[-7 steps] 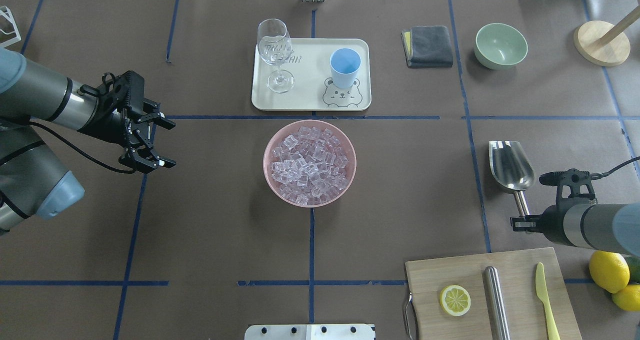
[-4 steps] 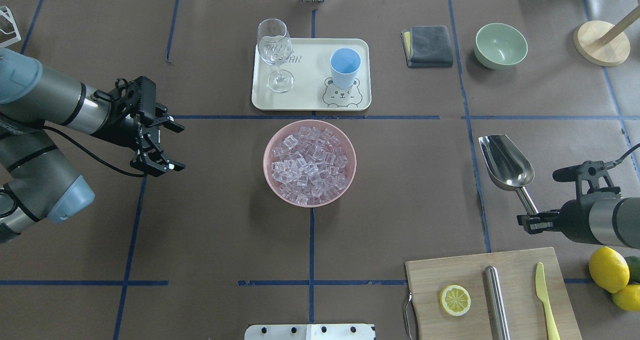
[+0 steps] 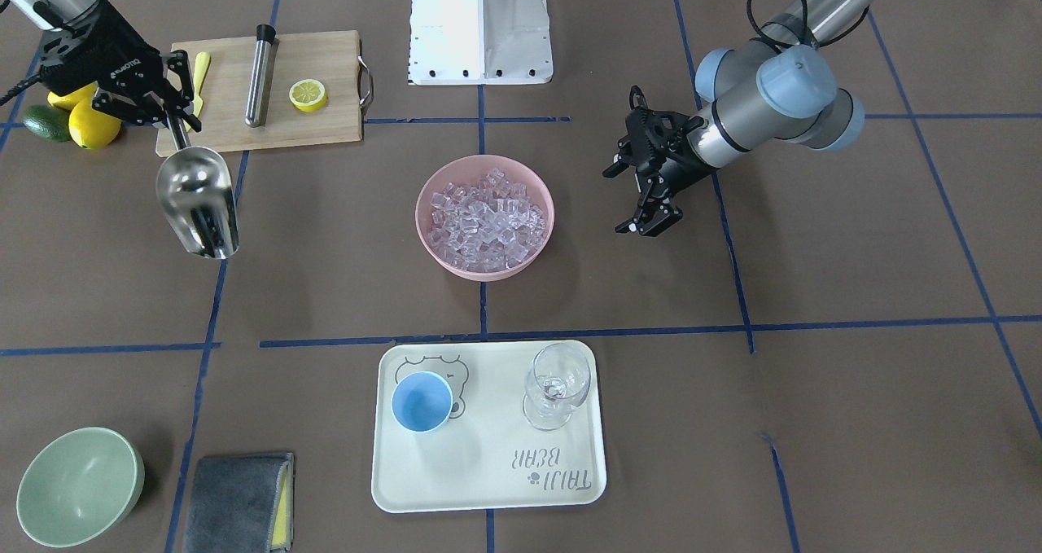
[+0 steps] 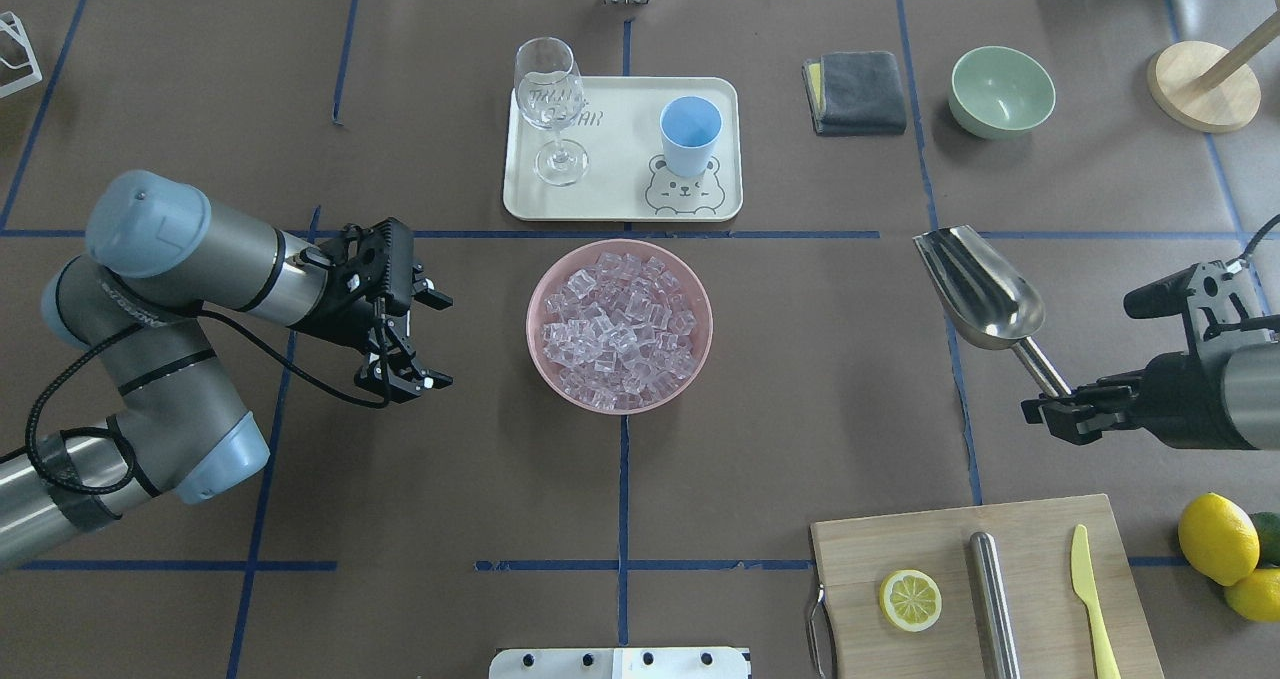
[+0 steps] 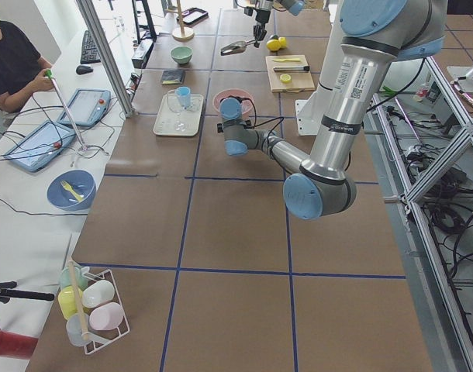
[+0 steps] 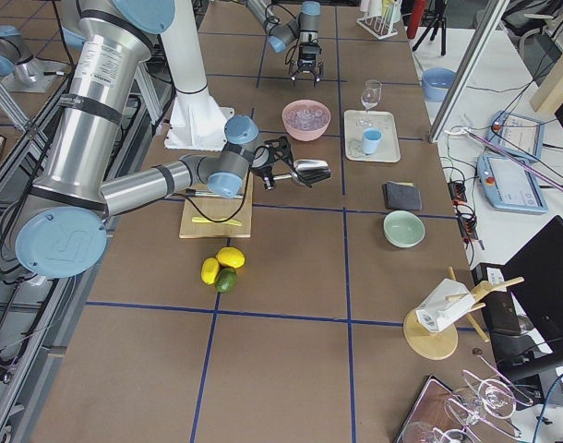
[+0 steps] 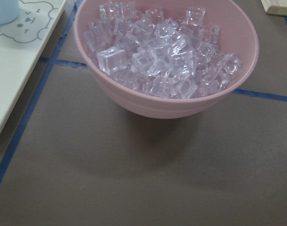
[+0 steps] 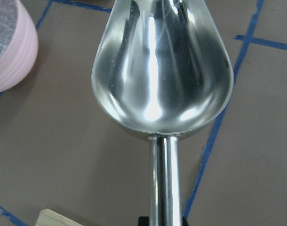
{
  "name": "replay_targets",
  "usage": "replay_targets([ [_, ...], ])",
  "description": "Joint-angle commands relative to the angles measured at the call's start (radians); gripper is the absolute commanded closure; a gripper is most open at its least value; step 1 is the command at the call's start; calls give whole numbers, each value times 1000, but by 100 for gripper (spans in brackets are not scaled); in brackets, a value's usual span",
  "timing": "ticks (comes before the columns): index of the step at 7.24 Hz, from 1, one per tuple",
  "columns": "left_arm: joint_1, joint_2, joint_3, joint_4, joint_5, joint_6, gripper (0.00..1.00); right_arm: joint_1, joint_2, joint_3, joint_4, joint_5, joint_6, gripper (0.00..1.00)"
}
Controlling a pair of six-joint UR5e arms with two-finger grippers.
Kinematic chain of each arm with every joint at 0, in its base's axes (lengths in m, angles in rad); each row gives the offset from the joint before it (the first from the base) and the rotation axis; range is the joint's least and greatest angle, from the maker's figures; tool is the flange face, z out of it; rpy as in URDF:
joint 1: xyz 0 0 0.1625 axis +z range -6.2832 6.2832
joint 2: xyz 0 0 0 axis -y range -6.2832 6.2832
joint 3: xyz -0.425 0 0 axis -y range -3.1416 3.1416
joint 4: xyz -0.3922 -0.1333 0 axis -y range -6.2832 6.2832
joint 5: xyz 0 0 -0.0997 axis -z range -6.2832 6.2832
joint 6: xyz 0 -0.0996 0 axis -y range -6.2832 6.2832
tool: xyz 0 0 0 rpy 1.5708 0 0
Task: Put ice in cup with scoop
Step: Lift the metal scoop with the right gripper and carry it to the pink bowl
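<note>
Since a second ago the scoop (image 4: 980, 289) has come up off the counter (image 4: 800, 439) and swung its trough toward the centre. The left arm has advanced to the pink bowl (image 4: 533, 304).

Right pincer (image 4: 1060, 404): pinching the scoop's rod handle near its end, with the trough projecting ahead of it, clear of the counter and empty.

Left pincer (image 4: 440, 344): spread, holding nothing, near the bowl's side but not touching it.

Progress: pickup done. No ice (image 4: 620, 324) has left the heap, and the cup (image 4: 690, 134) shows a bare blue interior. Scooping, carrying and tipping remain.

Positions: the ice lies well apart from the right pincer, off toward the left pincer. The cup stands on the tray (image 4: 620, 199) beyond the bowl, farther from both pincers.
</note>
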Motion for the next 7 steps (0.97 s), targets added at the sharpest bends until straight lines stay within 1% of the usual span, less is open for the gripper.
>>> replay_targets([
  [1,36,-16,14,-8,36,1,0,-39,160,5,-124,7,-60,100],
  [4,38,-18,37,-19,37,2,0,-76,386,6,-333,1,-73,100],
  [5,39,-18,38,-19,44,2,0,-81,475,6,-462,1,-102,100],
  [7,39,-20,43,-21,44,2,0,-101,672,12,-807,-8,-224,100],
])
